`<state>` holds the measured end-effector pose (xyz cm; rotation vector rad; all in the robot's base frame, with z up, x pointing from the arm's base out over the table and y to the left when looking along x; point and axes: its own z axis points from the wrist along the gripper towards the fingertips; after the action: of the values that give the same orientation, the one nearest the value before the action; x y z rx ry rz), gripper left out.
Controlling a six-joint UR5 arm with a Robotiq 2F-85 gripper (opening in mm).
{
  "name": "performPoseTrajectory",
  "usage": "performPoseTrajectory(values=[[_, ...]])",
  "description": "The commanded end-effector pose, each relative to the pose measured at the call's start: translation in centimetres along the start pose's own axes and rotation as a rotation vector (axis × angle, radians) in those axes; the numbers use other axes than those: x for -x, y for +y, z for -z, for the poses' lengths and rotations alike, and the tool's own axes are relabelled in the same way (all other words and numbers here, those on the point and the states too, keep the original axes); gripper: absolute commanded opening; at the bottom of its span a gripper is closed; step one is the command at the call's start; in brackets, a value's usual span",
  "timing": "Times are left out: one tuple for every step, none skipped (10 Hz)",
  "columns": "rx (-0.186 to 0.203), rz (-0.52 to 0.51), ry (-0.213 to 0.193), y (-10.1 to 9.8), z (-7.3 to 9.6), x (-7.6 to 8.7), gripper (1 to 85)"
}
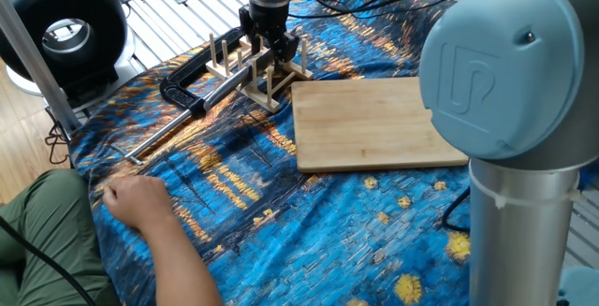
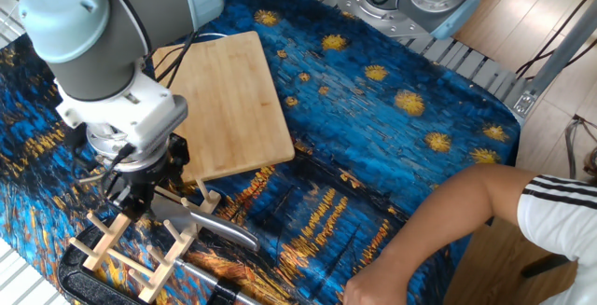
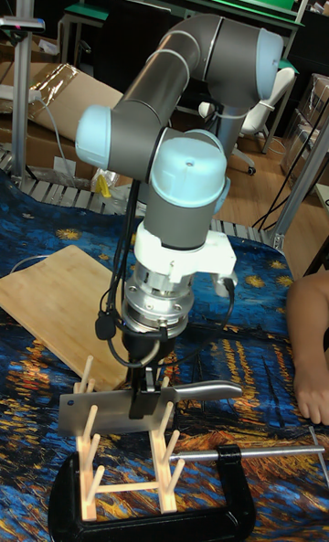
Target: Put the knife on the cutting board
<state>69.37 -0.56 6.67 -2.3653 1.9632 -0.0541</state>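
Observation:
The knife (image 3: 91,411) stands on edge in a small wooden peg rack (image 3: 128,469), its steel handle (image 3: 206,389) pointing right. In the other fixed view the blade and handle (image 2: 224,229) lie across the same rack (image 2: 121,240). My gripper (image 3: 143,398) points straight down over the rack. Its black fingers straddle the blade's top edge and look shut on it. From one fixed view the gripper (image 1: 265,46) hides part of the blade. The cutting board (image 1: 374,123) lies flat and bare beside the rack, also seen as the cutting board (image 2: 233,100).
A black clamp (image 1: 182,91) with a long metal bar lies against the rack on the starry blue cloth. A person's hand (image 1: 136,198) rests on the cloth near the table edge. The arm's big grey joint (image 1: 496,63) fills the right foreground.

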Motion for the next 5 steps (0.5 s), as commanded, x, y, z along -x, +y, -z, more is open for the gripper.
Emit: performPoseTrajectory(values=[[-0.018, 0.066, 0.002, -0.19, 0.16, -0.18, 55.7], [-0.028, 0.076, 0.003, -0.30, 0.10, -0.24, 54.0], [-0.036, 0.076, 0.002, -0.32, 0.03, -0.26, 50.7], [-0.041, 0.065, -0.002, -0.32, -0.02, -0.22, 49.3], [-0.046, 0.052, -0.003, -0.33, -0.07, -0.25, 47.3]])
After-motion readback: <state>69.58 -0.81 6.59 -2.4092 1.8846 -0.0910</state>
